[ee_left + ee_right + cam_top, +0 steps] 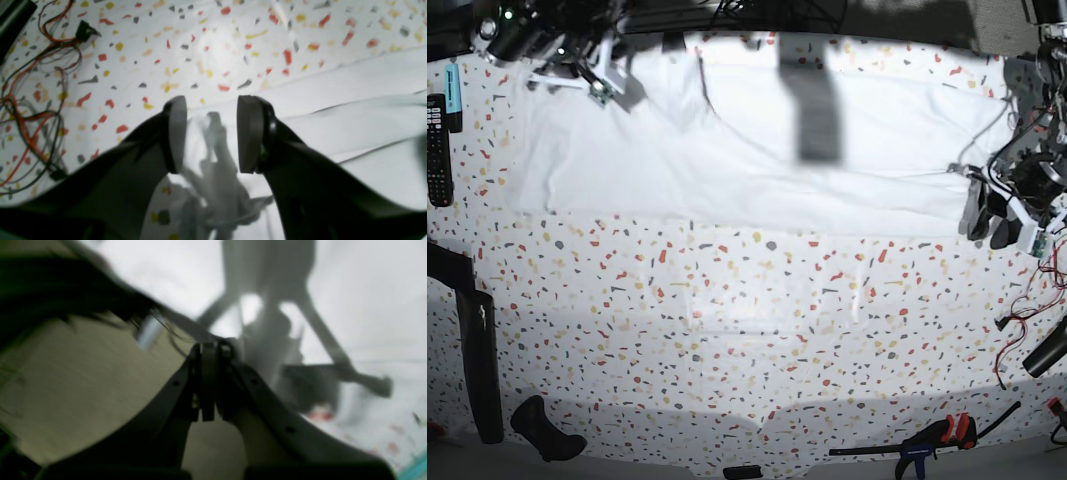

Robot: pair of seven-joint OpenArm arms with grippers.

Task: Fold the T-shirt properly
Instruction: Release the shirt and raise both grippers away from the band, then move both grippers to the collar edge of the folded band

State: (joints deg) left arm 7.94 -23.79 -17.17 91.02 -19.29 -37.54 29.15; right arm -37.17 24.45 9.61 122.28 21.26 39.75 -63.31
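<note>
T-shirt (727, 150) spread flat across the far half of my table (727, 330).
My left gripper (210, 133) hangs spread apart over its edge; my right gripper (209, 383) is pressed closed at the opposite corner, grip unclear.

A white counter (727, 300) flecked with red, grey and yellow is filling the base view, glaring brightly under overhead light. A black remote (436, 150) is lying at its left edge, red and black wires (30, 110) are trailing along its right edge, and a black-and-red clamp (932, 440) is resting near the front
</note>
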